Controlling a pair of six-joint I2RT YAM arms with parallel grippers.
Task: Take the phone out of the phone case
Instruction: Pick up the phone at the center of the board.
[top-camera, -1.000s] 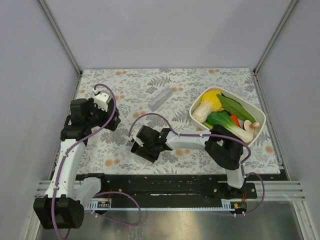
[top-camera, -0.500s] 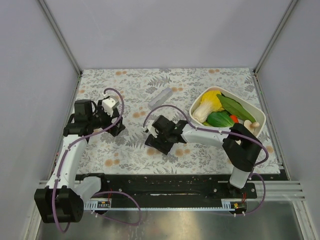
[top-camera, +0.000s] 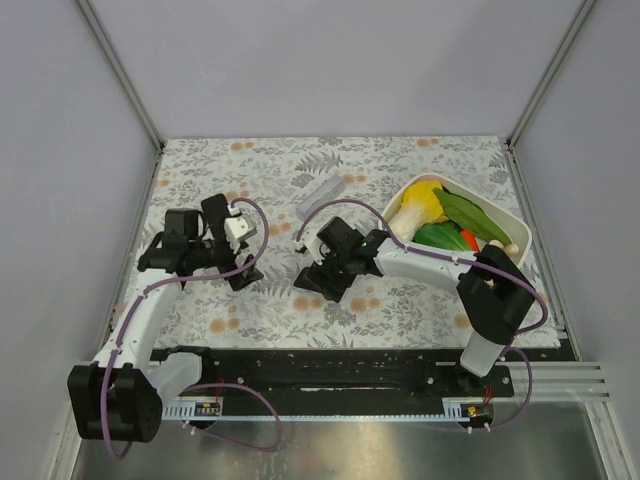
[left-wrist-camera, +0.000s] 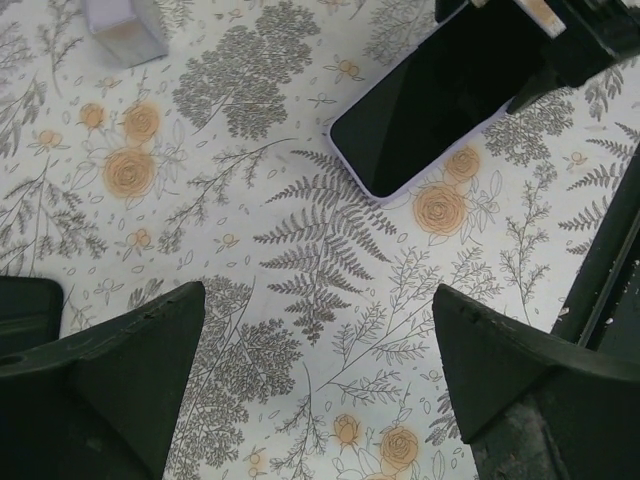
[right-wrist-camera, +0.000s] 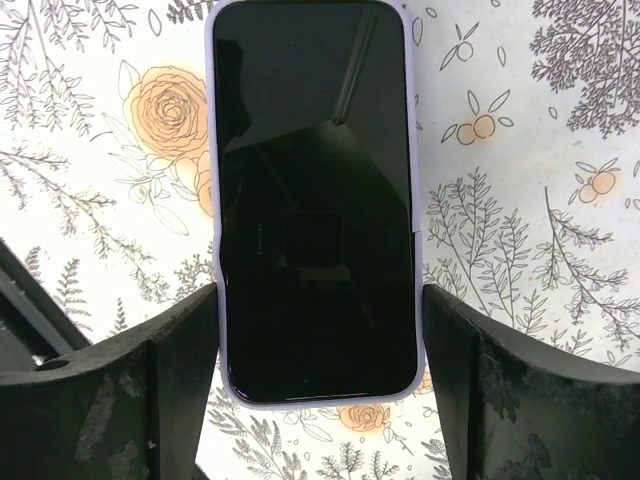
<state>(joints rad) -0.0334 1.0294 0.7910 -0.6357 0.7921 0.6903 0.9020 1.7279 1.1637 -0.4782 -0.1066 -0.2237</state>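
Note:
The phone (right-wrist-camera: 315, 200), its dark screen facing up, sits inside a lavender phone case (right-wrist-camera: 212, 150) on the floral table cover. My right gripper (right-wrist-camera: 320, 295) straddles its near end, with a finger pressed against each long side of the case. From above, the phone (top-camera: 311, 281) pokes out of the right gripper (top-camera: 322, 272) left of centre. Its free end (left-wrist-camera: 440, 100) shows at the upper right of the left wrist view. My left gripper (left-wrist-camera: 318, 292) hovers open over bare cloth to the phone's left, nothing between its fingers; from above, the left gripper (top-camera: 243, 272) is apart from the phone.
A white bowl (top-camera: 521, 243) of toy vegetables stands at the right. A pale oblong box (top-camera: 320, 195) lies behind the phone, and the same box (left-wrist-camera: 120, 25) shows in the left wrist view. Grey walls enclose the table on three sides.
The right gripper has carried the phone rightward and away from the near edge. The left gripper has swung right toward the middle and now sits closer to the phone.

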